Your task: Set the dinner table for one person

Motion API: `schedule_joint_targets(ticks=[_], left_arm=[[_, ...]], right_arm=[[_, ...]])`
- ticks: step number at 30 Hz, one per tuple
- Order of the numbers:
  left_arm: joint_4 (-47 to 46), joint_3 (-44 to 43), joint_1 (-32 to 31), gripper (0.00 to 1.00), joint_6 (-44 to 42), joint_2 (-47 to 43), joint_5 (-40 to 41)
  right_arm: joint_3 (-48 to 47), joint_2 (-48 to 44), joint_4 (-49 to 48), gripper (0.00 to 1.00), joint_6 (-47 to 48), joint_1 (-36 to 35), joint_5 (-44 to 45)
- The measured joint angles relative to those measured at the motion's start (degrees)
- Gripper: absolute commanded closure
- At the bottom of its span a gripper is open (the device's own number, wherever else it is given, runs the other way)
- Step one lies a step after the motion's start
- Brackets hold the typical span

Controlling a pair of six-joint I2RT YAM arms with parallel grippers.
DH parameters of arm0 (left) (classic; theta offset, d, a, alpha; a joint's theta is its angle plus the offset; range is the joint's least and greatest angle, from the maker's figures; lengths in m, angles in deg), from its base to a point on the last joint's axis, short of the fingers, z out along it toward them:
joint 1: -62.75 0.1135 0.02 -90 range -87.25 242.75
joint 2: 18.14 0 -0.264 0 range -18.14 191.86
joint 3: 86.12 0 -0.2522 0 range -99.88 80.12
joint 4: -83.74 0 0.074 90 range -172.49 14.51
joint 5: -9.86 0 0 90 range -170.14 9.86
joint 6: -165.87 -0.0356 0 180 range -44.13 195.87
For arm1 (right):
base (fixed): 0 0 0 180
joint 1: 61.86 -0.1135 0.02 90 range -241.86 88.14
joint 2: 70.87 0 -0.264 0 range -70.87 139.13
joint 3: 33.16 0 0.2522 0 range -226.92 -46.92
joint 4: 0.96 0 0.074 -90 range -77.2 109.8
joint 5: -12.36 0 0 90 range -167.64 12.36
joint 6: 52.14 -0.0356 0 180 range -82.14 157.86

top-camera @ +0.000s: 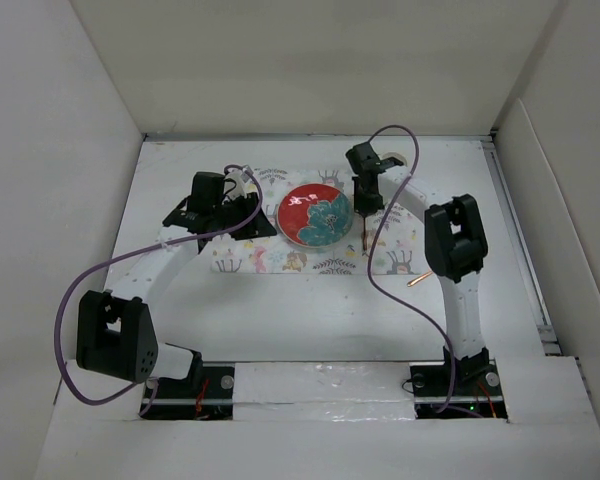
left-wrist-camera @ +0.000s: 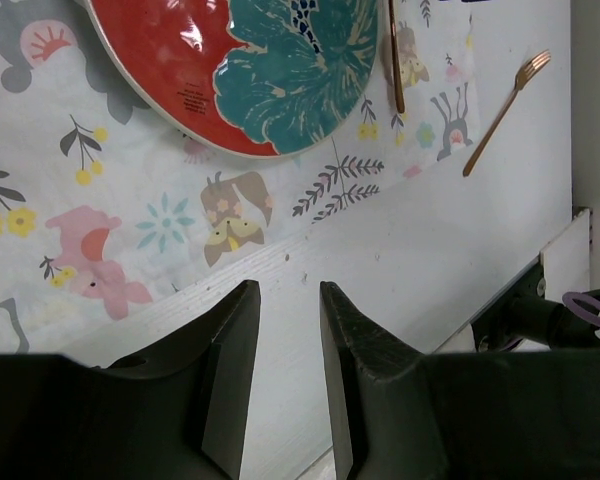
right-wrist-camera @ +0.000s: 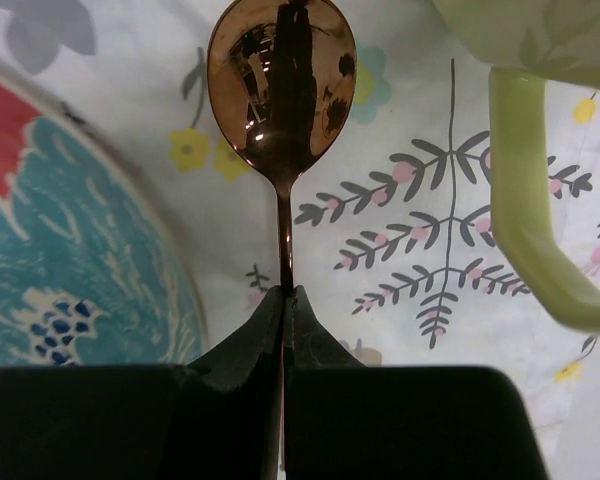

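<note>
The dinner table (top-camera: 310, 310) is the white tabletop, with a floral placemat (top-camera: 270, 258) laid on it. A red and teal plate (top-camera: 315, 215) sits on the mat's middle. My right gripper (right-wrist-camera: 285, 295) is shut on the thin handle of a copper spoon (right-wrist-camera: 282, 90), which hangs over the mat just right of the plate (right-wrist-camera: 60, 250). From above, the right gripper (top-camera: 365, 200) has the spoon's handle pointing toward the mat's near edge. My left gripper (left-wrist-camera: 288, 295) is open and holds nothing. It hovers left of the plate (left-wrist-camera: 230, 70), over the mat's left part.
A copper fork (top-camera: 418, 279) lies on the bare table off the mat's front right corner, also seen as the fork (left-wrist-camera: 505, 110). A pale green mug (right-wrist-camera: 525, 200) stands on the mat right of the spoon. White walls enclose the table on three sides.
</note>
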Motion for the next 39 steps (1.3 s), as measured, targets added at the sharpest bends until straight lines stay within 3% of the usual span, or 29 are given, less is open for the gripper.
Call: schedule_joint_targets(ticks=[3, 5, 10, 14, 16, 18, 19, 23, 26, 30, 39], left_arm=[[0.0, 0.09, 0.0, 0.73, 0.0, 0.0, -0.02], [-0.07, 0.22, 0.0, 0.73, 0.0, 0.0, -0.02], [-0.37, 1.01, -0.11, 0.75, 0.17, 0.0, 0.02], [-0.7, 1.05, -1.53, 0.84, 0.28, 0.15, 1.73], [-0.9, 0.61, -3.85, 0.84, 0.26, 0.72, 3.45], [0.57, -2.54, -10.12, 0.84, 0.15, 2.86, 8.74], [1.18, -5.35, -14.49, 0.83, 0.0, 4.79, 11.13], [-0.5, -18.1, -31.21, 0.76, -0.76, 13.7, 17.55], [-1.97, -26.08, -38.38, 0.68, -1.01, 20.79, 19.41], [-1.36, -38.97, -43.54, 0.6, -1.97, 33.38, 22.77], [0.63, -72.98, -50.12, 0.42, -3.67, 64.11, 29.79]], right_arm=[[0.0, 1.27, 0.04, 0.96, -0.2, 0.52, 0.07], [-0.09, 1.68, 0.02, 0.75, -0.55, 0.68, 0.09], [-1.27, 1.81, 0.24, 0.47, -0.98, 0.66, -0.2], [-1.4, -0.39, 1.09, 0.45, -1.07, 0.66, -1.81], [-0.94, -3.65, 1.49, 0.64, -1.16, 0.68, -2.64], [0.68, -9.16, 1.22, 0.94, -2.01, 1.03, -3.06], [2.05, -12.9, 0.85, 1.0, -2.91, 1.4, -3.1], [8.28, -32.35, -2.05, 1.0, -6.78, 6.75, -3.17], [11.04, -45.33, -5.75, 1.0, -10.58, 15.69, -3.26], [16.2, -55.89, -8.92, 1.0, -15.74, 26.05, -4.92], [20.83, -62.07, -4.52, 1.0, -20.52, 24.79, -12.2]])
